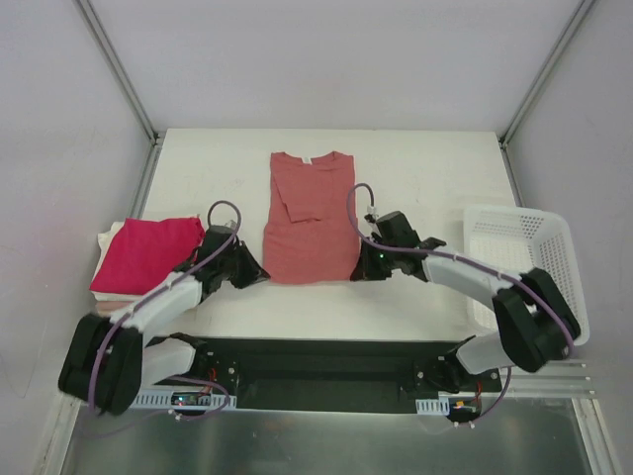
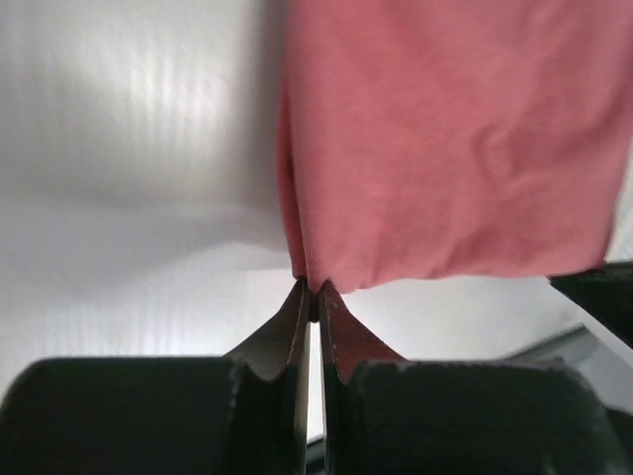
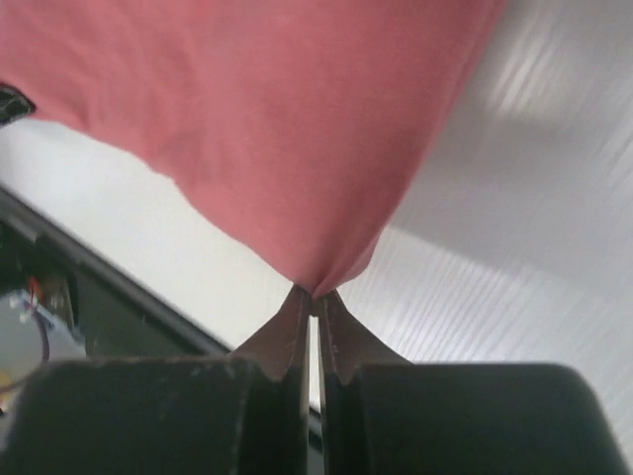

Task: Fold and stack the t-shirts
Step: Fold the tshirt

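Your salmon t-shirt (image 1: 309, 216) lies in the middle of the white table (image 1: 425, 168) with its near end lifted. Its long side runs from far to near. The neck points away from the arms, and the bottom edge points toward them. One sleeve is folded in over the front. Your left gripper (image 2: 313, 299) is pinched tight on the near left corner of the shirt. Your right gripper (image 3: 315, 302) is pinched tight on the near right corner. At the left, a magenta folded t-shirt (image 1: 148, 254) sits on a cream folded one (image 1: 107, 240). A white basket (image 1: 514, 211) stands at the right.
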